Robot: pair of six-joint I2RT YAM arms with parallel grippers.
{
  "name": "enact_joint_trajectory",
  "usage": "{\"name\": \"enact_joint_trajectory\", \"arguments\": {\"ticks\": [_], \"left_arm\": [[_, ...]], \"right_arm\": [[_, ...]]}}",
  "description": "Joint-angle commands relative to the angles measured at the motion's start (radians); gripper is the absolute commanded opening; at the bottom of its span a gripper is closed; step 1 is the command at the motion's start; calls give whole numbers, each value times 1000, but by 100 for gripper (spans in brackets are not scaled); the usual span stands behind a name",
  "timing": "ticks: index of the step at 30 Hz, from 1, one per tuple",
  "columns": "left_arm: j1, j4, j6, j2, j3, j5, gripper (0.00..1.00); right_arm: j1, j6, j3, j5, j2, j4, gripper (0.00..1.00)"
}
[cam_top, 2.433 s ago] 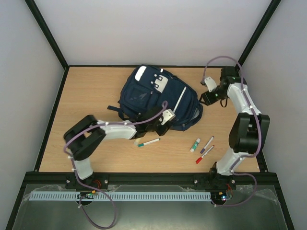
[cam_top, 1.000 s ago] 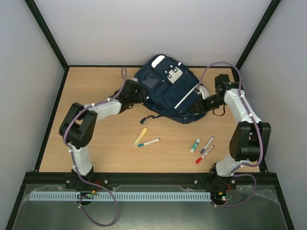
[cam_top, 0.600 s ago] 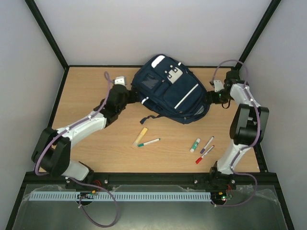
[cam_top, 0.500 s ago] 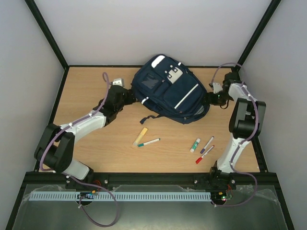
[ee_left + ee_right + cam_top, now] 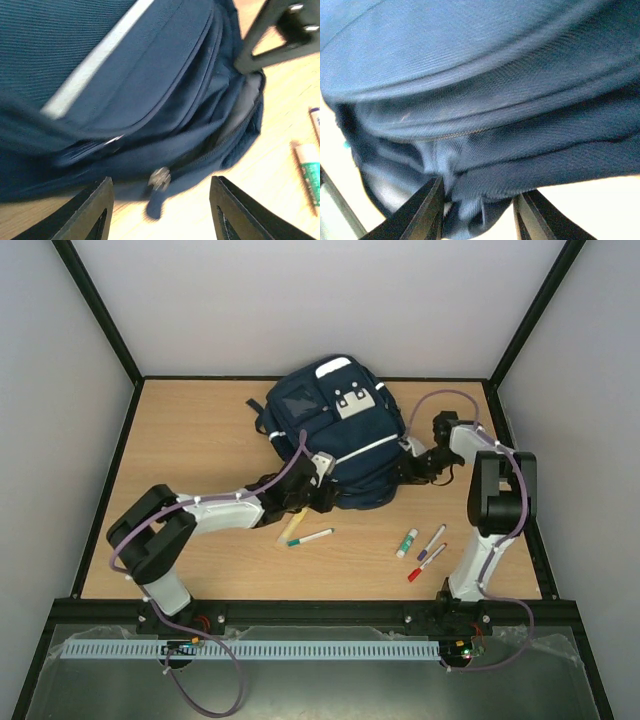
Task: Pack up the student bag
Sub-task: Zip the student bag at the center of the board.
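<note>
The student bag [image 5: 335, 430], navy with white stripes and a grey-white patch, lies at the back centre of the table. My left gripper [image 5: 322, 492] is open at its near edge. In the left wrist view the fingers [image 5: 97, 212] stand wide apart with a metal zipper pull [image 5: 160, 177] hanging free between them, below the bag [image 5: 125, 90]. My right gripper [image 5: 404, 466] is at the bag's right side. In the right wrist view its fingers [image 5: 427, 210] pinch a thick fold of the bag's fabric [image 5: 480, 195].
On the wooden table [image 5: 190, 440], near the bag, lie a yellow highlighter [image 5: 291, 527], a white pen with green ends [image 5: 311, 537], a green-capped marker [image 5: 407, 542], a purple pen [image 5: 432, 540] and a red pen [image 5: 424, 566]. Black frame rails border the table.
The bag has turned and shifted left. My left gripper has moved from the bag's left side to its near edge. My right gripper has moved in onto the bag's right side.
</note>
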Motion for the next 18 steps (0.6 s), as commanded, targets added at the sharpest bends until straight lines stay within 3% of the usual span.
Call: {"name": "enact_joint_trajectory", "arguments": {"ticks": [1,3,8,13,18], "left_arm": [[-3,-28,46,48,31,-1,55],[-2,-50,80,69,43,-13,55],[-20,-150,130,63,54,-150,55],[-37,-172,170,-14,-7,-179,56],[-63,-187,214,-65,-63,-170,59]], "right_arm": [[44,-58,-88,-52,-160,-156,45],[44,-78,-114,16,-205,-158,54],[45,-142,-146,156,-319,-136,57],[51,-198,-175,104,-398,-69,55],[120,-167,-173,66,-368,34,53]]}}
